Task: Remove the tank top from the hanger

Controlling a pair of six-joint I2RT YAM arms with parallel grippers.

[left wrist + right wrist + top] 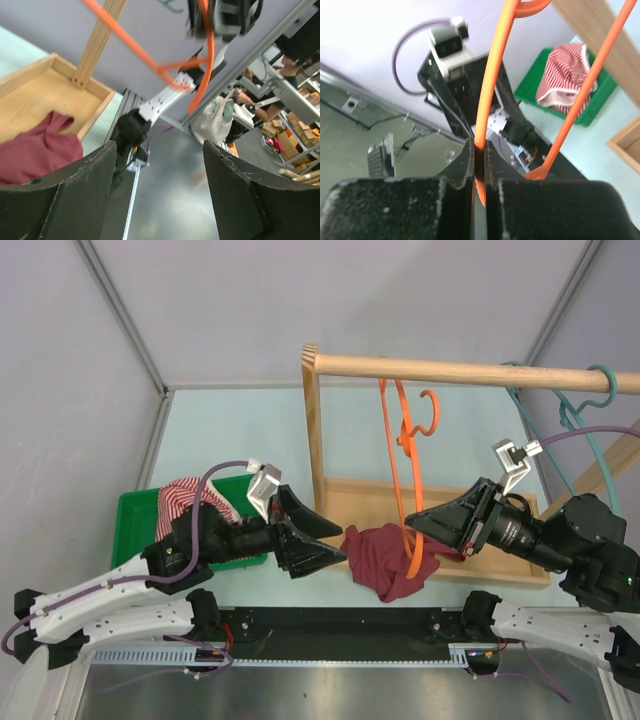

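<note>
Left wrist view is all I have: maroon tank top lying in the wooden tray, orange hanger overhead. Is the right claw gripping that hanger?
Observer: Yes. The right wrist view shows the right claw shut on the orange hanger, pinching its wire.
Operator: Anything else on the rail?
Observer: In the top view, a teal hanger is hooked near the right end of the wooden rail.
Operator: What's off to my left?
Observer: A green bin on the table's left side, holding a red-and-white striped garment.
</note>
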